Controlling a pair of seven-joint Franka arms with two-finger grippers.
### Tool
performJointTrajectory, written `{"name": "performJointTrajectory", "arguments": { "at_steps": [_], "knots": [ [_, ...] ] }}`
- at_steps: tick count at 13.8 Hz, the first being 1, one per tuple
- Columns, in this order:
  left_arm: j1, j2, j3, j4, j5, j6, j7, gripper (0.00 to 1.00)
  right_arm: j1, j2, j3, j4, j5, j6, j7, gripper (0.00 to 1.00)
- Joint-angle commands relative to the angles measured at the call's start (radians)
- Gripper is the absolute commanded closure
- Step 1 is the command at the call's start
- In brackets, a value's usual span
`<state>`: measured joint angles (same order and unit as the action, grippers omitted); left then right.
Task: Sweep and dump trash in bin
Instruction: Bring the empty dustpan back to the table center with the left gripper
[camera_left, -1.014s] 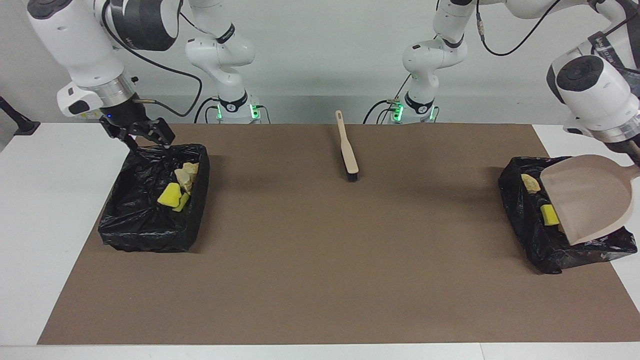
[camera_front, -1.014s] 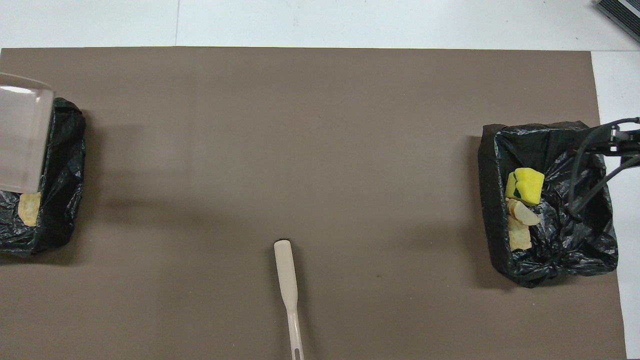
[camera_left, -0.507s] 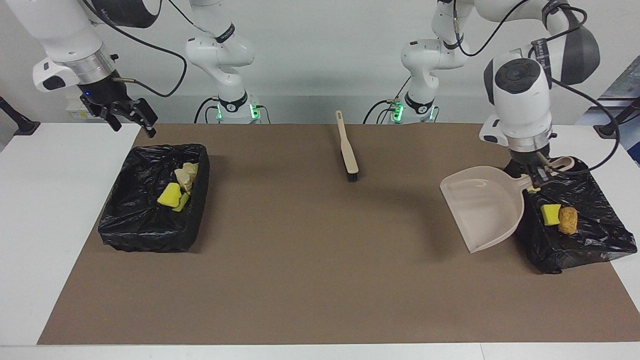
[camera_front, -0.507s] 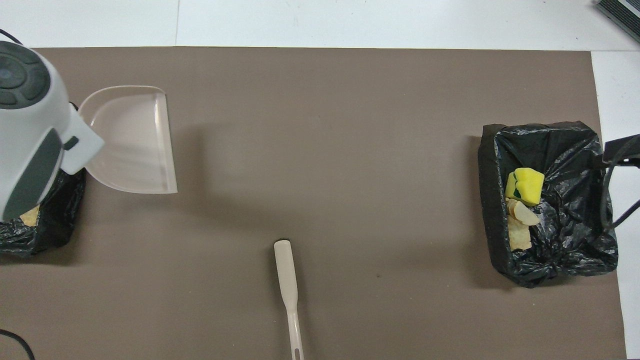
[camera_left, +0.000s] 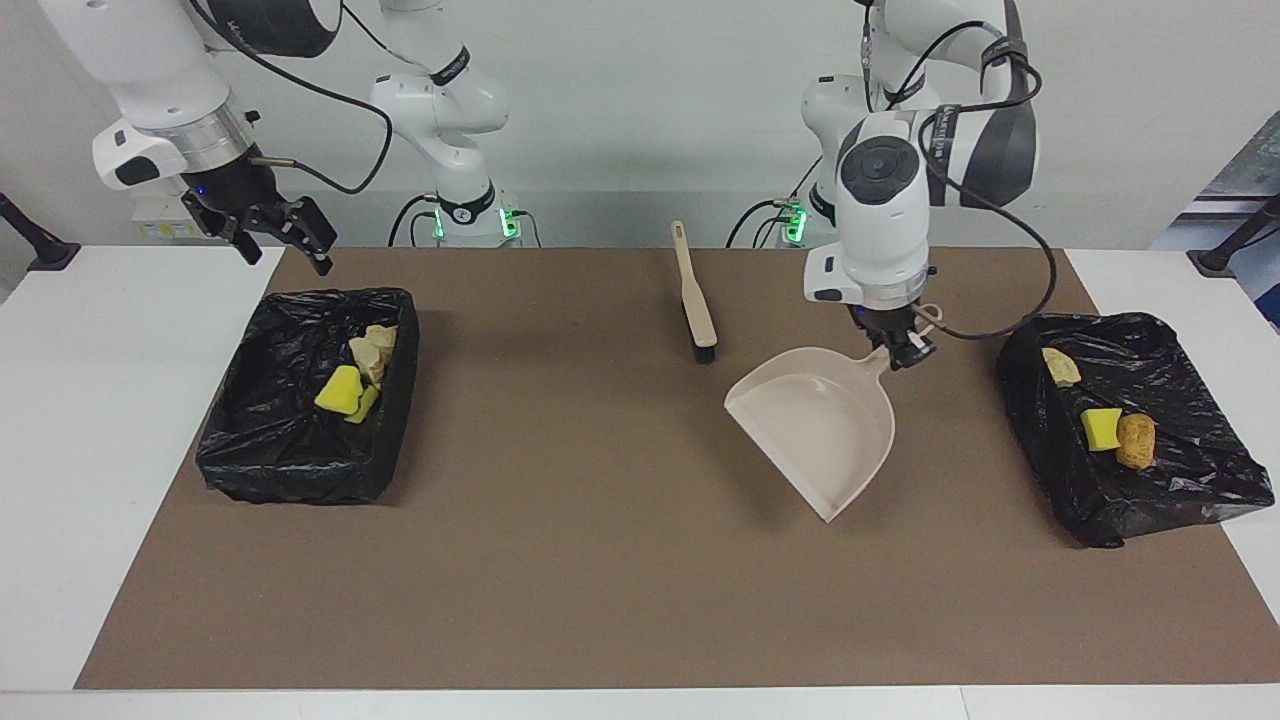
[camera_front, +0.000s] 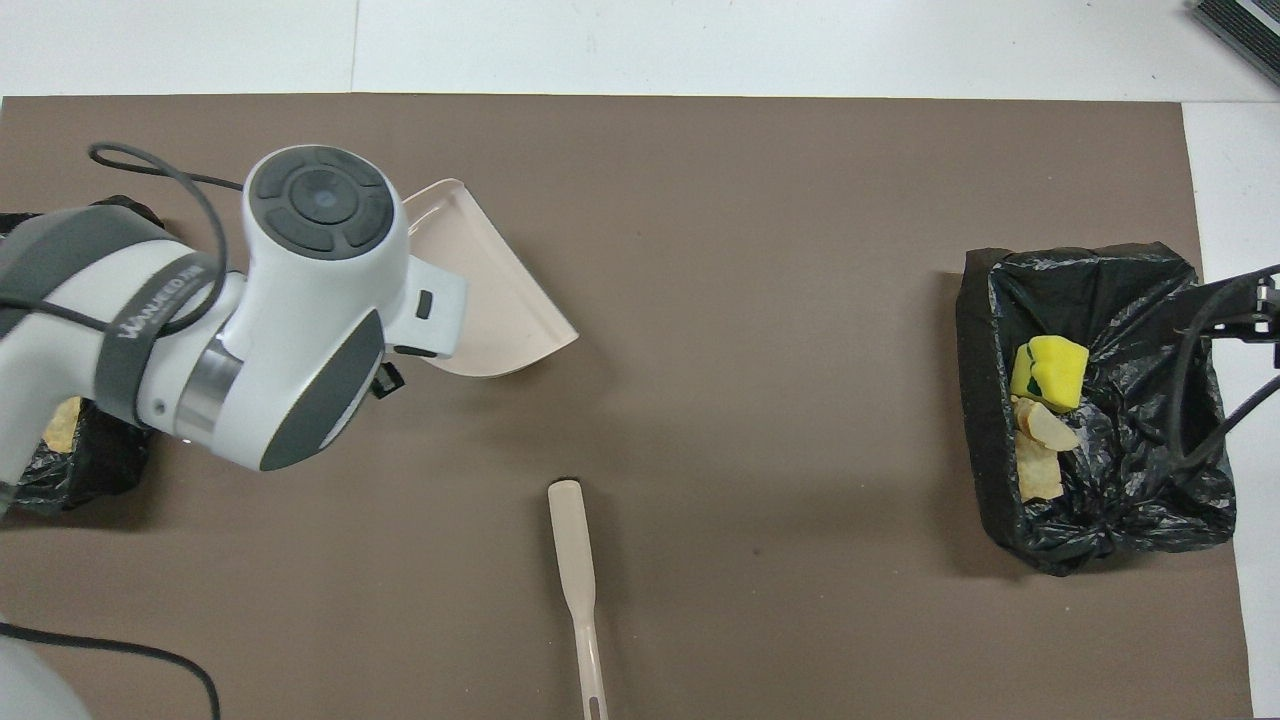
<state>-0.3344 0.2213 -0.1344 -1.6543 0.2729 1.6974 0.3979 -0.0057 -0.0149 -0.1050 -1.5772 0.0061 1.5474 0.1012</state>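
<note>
My left gripper (camera_left: 905, 350) is shut on the handle of the beige dustpan (camera_left: 820, 425), which is empty and tilted over the mat, between the brush (camera_left: 695, 295) and the bin at the left arm's end (camera_left: 1150, 510). That bin holds a yellow sponge wedge (camera_left: 1100, 428) and two bread bits (camera_left: 1135, 440). My right gripper (camera_left: 282, 245) is open and empty, high over the other bin (camera_left: 290, 480), which holds sponge wedges (camera_left: 340, 390) and bread bits (camera_left: 372, 350). In the overhead view the left arm hides its gripper and part of the dustpan (camera_front: 500, 300).
The beige brush lies on the brown mat (camera_left: 600, 560) near the robots, bristles down; it also shows in the overhead view (camera_front: 575, 560). The black-lined bins stand at the mat's two ends, both of them in the overhead view (camera_front: 975, 400). White table borders the mat.
My left arm has carried the dustpan from over its bin toward the middle of the mat. My right gripper has stayed high over the other bin.
</note>
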Motion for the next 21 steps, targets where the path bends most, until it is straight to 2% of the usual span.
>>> {"name": "performJointTrajectory", "arguments": {
  "at_steps": [1,2,4,7,13,17,20,21],
  "knots": [
    [-0.057,0.087,0.018,0.106,-0.101,0.011,-0.218,1.00,0.010,-0.013,0.013,-0.020,-0.066,0.025,-0.057,0.00],
    [-0.073,0.110,0.016,0.117,-0.112,0.024,-0.325,1.00,0.013,-0.013,0.013,-0.018,-0.066,0.057,-0.063,0.00],
    [-0.092,0.148,0.018,0.131,-0.200,0.088,-0.523,1.00,0.007,-0.008,0.011,0.008,-0.057,0.024,-0.067,0.00],
    [-0.116,0.173,0.016,0.133,-0.227,0.137,-0.671,1.00,0.016,-0.003,0.011,0.003,-0.051,0.031,-0.057,0.00],
    [-0.158,0.257,0.016,0.131,-0.227,0.217,-0.806,1.00,0.018,-0.011,0.013,-0.009,-0.048,0.031,-0.034,0.00],
    [-0.158,0.274,0.016,0.128,-0.241,0.264,-0.893,1.00,0.018,-0.017,0.014,-0.023,-0.046,0.028,-0.035,0.00],
    [-0.159,0.299,0.016,0.128,-0.248,0.286,-0.909,1.00,0.018,-0.017,0.016,-0.023,0.020,0.028,-0.032,0.00],
    [-0.158,0.297,0.016,0.130,-0.251,0.285,-0.909,0.89,0.018,-0.016,0.016,-0.021,0.012,0.022,-0.040,0.00]
  ]
}}
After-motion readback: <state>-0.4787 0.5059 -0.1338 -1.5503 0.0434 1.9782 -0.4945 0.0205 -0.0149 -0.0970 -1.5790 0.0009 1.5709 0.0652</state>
